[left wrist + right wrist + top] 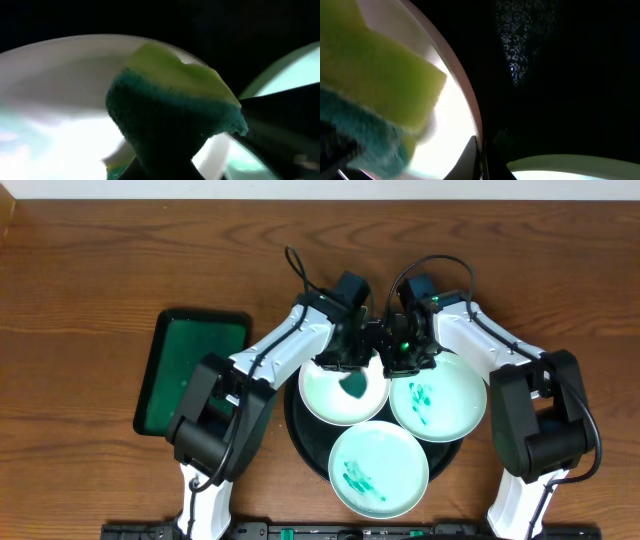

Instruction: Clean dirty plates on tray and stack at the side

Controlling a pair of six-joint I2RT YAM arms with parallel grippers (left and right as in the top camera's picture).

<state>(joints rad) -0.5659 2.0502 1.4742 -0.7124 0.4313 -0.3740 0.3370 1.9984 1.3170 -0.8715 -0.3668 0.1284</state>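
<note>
A green tray (192, 370) lies on the desk (90, 270) at 9 o'clock of the black tray (308, 442), which carries three plates. On the left plate (335, 402), at 10 o'clock, the left fingers (345, 360) clamp a sponge (170, 115) against its surface, and the right fingers (492, 162) are pinched shut on its rim at about 2 o'clock. The smeared front plate (378, 470) sits at 6 o'clock and the smeared right plate (440, 398) at 2 o'clock.

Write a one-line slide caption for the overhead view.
Left gripper holds a sponge on one plate of three on the black tray.
</note>
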